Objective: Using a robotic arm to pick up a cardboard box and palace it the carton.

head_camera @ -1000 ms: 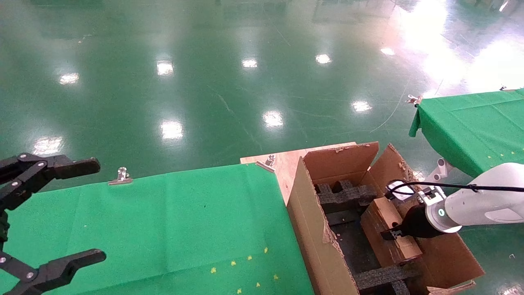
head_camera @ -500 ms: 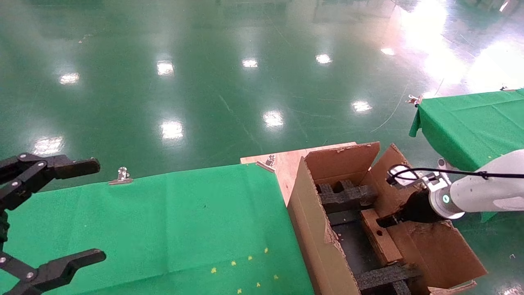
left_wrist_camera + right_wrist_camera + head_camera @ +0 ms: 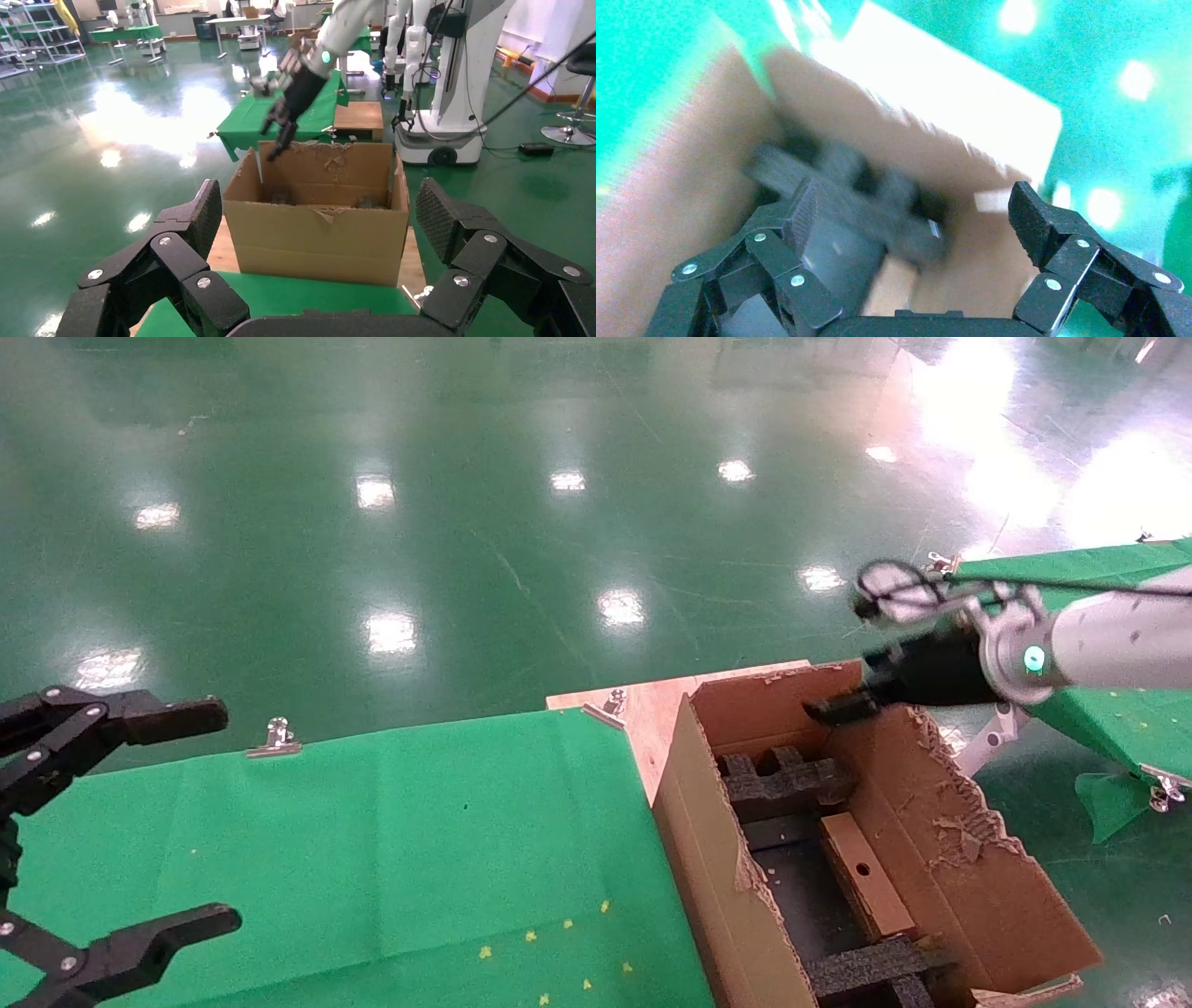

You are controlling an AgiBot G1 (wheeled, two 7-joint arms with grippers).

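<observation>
**Box lying in the carton, right gripper above the rim**

We see the cardboard box (image 3: 864, 875) lying inside the carton (image 3: 968, 887), on its right side, set between the black foam inserts (image 3: 787, 782) at the far end and another strip of foam at the near end. One narrow face with a small round hole is turned up. Nothing is touching the box.

Our right gripper (image 3: 832, 708) hangs over the far right corner of the carton, at the level of the upright far flap and well apart from the box. The white robotic arm (image 3: 1113, 640) reaches in from the right, with its black cable loop above the wrist. In the right wrist view the right gripper (image 3: 916, 210) has its fingers spread wide with nothing between them; past them we look down into the carton at the foam, blurred.

Our left gripper (image 3: 186, 817) is parked at the near left, over the green-covered table (image 3: 391, 840). In the left wrist view its fingers (image 3: 200, 217) are also spread wide and bare, and beyond them stands the carton (image 3: 320, 225) with the right arm's gripper (image 3: 275, 140) above its far edge. A second green table (image 3: 1071, 617) stands at the right, behind the arm.
</observation>
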